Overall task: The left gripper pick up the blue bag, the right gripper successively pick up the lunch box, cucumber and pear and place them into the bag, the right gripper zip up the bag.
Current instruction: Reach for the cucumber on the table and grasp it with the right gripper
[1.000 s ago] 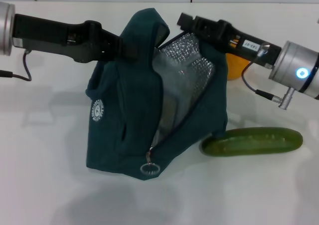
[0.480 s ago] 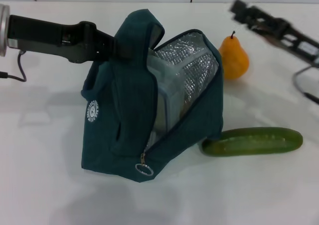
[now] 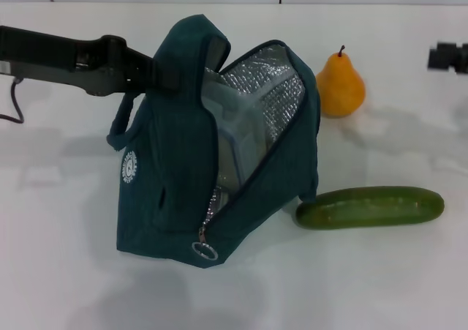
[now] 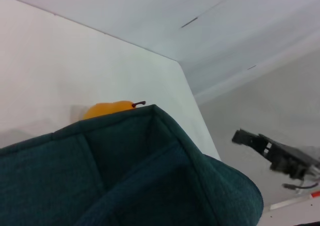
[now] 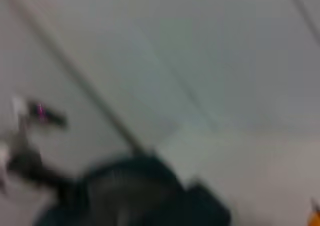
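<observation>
The blue bag stands mid-table with its zip open and its silver lining showing. My left gripper reaches in from the left and is shut on the bag's upper flap. The clear lunch box sits inside the open mouth. Beyond the bag to the right, the orange-yellow pear stands upright. The dark green cucumber lies flat at the bag's right foot. My right gripper hangs at the far right edge, well apart from everything. The left wrist view shows bag fabric, the pear and the right gripper farther off.
The white table stretches in front of and to the right of the bag. A black cable trails from the left arm at the table's left edge. A wall seam runs behind the table.
My right gripper has pulled out of the bag's mouth and swung away to the far right, leaving the lunch box inside. The bag and left arm shifted slightly left.
</observation>
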